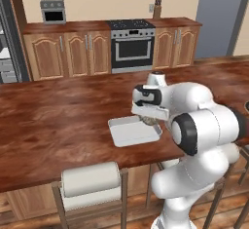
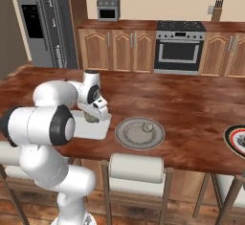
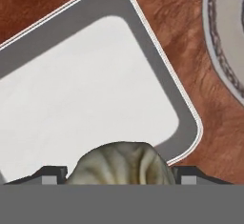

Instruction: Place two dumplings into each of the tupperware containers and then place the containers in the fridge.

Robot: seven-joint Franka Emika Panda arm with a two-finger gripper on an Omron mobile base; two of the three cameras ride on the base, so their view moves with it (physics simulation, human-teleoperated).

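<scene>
The gripper (image 3: 119,170) holds a dumpling (image 3: 120,163) between its two finger tips, low in the middle of the hand view, jaws set wide around the crimped lump. Beneath it lies the white-grey rectangular tray (image 3: 90,99), filling the left and centre of that view, its floor bare. The dumpling hangs over the tray's near right corner, close to the rim.

To do this well, I'd say the hand should shift a little further in over the tray's floor before letting go, then sink low, so the dumpling doesn't clip the rim or roll out onto the wooden counter (image 1: 53,121).

In the left base view the arm rises from the lower right, folds at the elbow and reaches left, the hand pointing down over the tray (image 1: 127,134) at the frame's centre. In the right base view the gripper (image 2: 92,118) hangs at centre left over the tray (image 2: 91,130); just right of it sits the round grey plate (image 2: 128,140) with another dumpling (image 2: 148,127) on it. The fridge (image 2: 45,23) stands at upper left.
</scene>
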